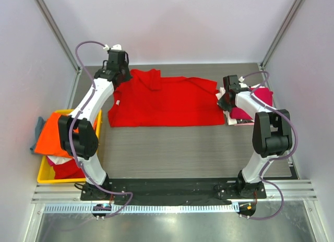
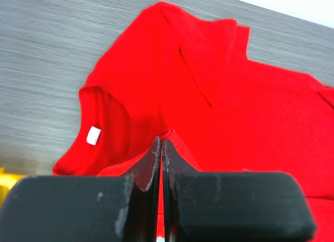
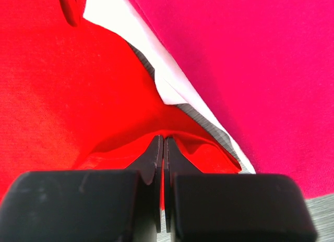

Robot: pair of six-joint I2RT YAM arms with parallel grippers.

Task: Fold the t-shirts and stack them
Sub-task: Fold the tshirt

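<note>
Item: red t-shirt (image 1: 164, 104), laid flat and sideways across the far middle of the table (image 1: 177, 148), collar end to the left, hem end to the right. It is held at both ends. The left gripper (image 2: 160, 144) is closed on a pinch of red cloth just beside the collar, and the right gripper (image 3: 160, 140) is closed on a raised fold of the hem edge. Such a two-ended hold is judged to serve a fold, the cloth being kept level so that one edge can be carried over. A folded pile is kept at the right edge, a magenta-pink t-shirt (image 1: 258, 98) upon a white t-shirt (image 3: 156, 75), presumably the stack to be added to. The unfolded supply, an orange t-shirt (image 1: 55, 132) uppermost, is heaped in a yellow crate (image 1: 44, 175) at the left. The whole layout and the crate are given by the overhead view alone, though the pinches are hidden there beneath the wrists. The neck opening and its white label (image 2: 93, 135) are shown most closely by the left wrist view. The red hem lying against the pile's white layer is shown most closely by the right wrist view.
</note>
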